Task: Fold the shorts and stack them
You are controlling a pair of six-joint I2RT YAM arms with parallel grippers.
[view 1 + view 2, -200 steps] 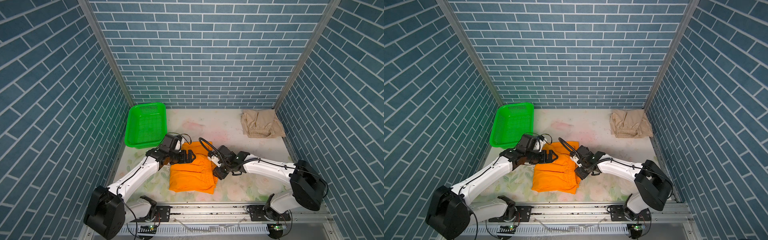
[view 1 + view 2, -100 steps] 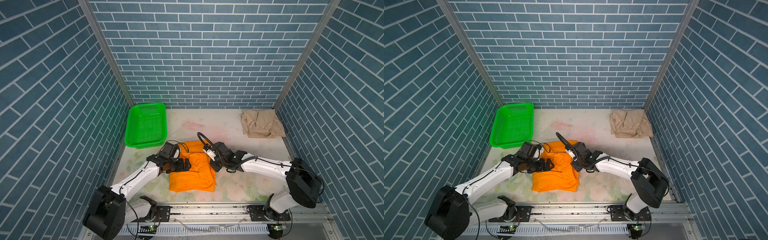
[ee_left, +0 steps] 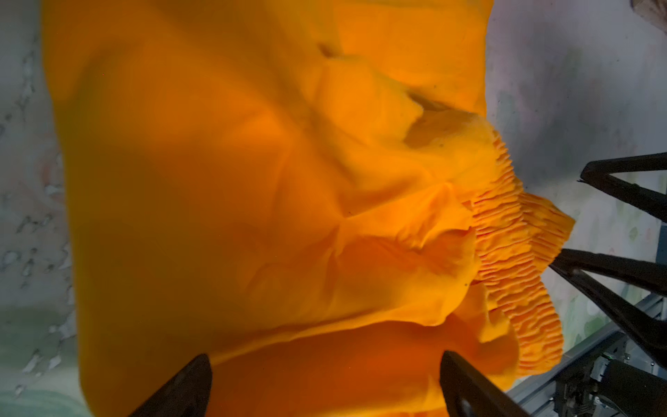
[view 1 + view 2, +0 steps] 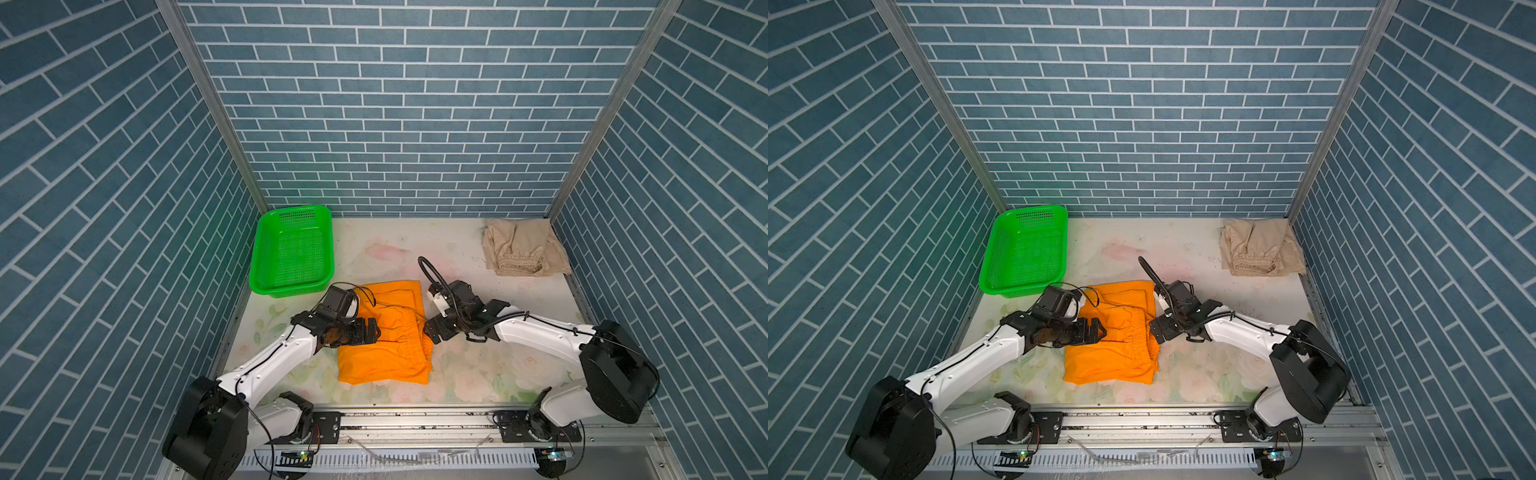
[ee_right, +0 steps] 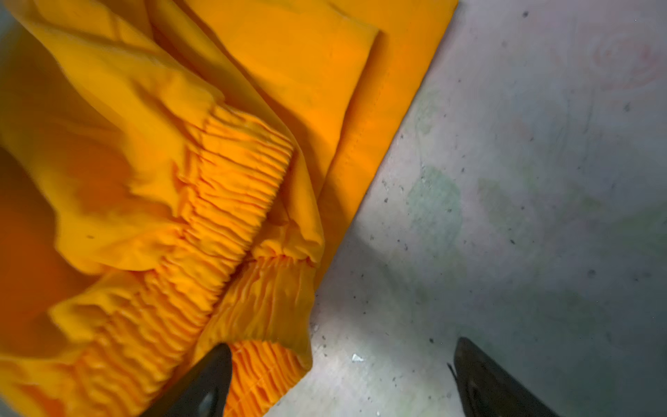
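Note:
The orange shorts [image 4: 382, 353] [image 4: 1108, 357] lie folded near the table's front middle, their gathered waistband [image 5: 234, 187] [image 3: 512, 234] turned toward the right. My left gripper [image 4: 372, 330] [image 3: 325, 361] hovers open over their left part, with only cloth below it. At the waistband's right edge my right gripper [image 4: 430, 330] [image 5: 343, 346] is open; one finger rests by the waistband, and bare table lies between the fingers. The beige shorts [image 4: 521, 253] [image 4: 1258, 249] sit bunched at the back right corner.
A green perforated basket [image 4: 291, 289] [image 4: 1013, 291] stands at the back left, close to the orange shorts' far corner. Blue brick walls close in three sides. A metal rail [image 4: 415, 419] runs along the front edge of the floral table [image 4: 478, 374].
My right gripper shut over the orange shorts, then opened and drew back to their right edge, leaving the waistband lying on the shorts. The left gripper stayed open and shifted slightly.

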